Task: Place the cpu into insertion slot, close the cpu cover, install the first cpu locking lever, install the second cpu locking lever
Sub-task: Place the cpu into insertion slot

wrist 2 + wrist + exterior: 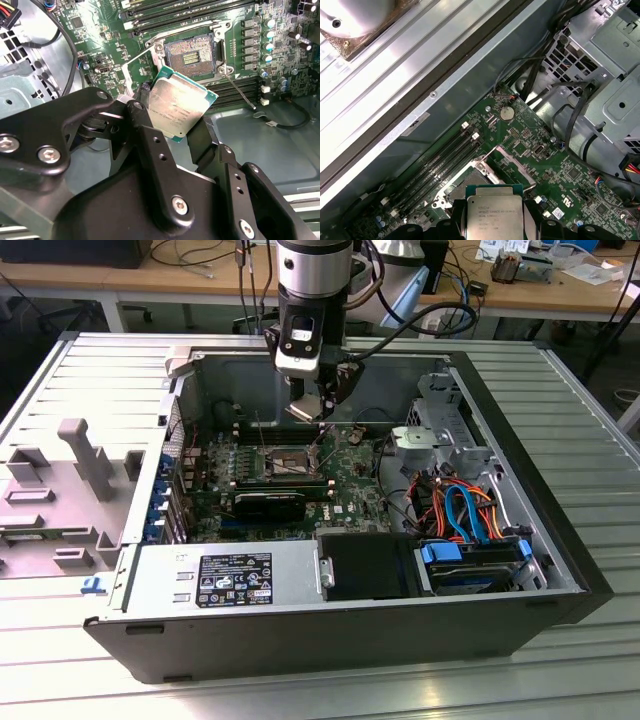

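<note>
Silver-grey metal tops the cpu (177, 107), a small square chip with a green edge. The gripper (172, 122) is clamped on it, black fingers (141, 112) pressing on two opposite sides. The chip hangs in the air, clear of the board and not seated.

In the second wrist view the insertion slot (192, 52) lies just beyond the chip. It is a square socket with a silver rim, and its dark centre and gold contacts are fully exposed. The cpu cover (134, 70) is swung open — its thin silver frame stands at the socket's side, close to the held chip. A thin wire locking lever (240, 90) juts out from the socket's corner, unlatched.

In the first wrist view the cpu (494, 215) again sits between the fingers. The open cover frame (512, 160) and part of the slot (462, 184) are visible beyond it, beside long black memory slots (440, 160) on the green motherboard (555, 175).

The exterior view shows an open computer case (300, 630) lying on its side on a ridged metal bench (580, 670). The arm reaches down into it, and the gripper (320, 412) is poised just above the far edge of the slot (285, 460). A bundle of blue and orange cables (465, 505) lies toward the exterior view's right.
</note>
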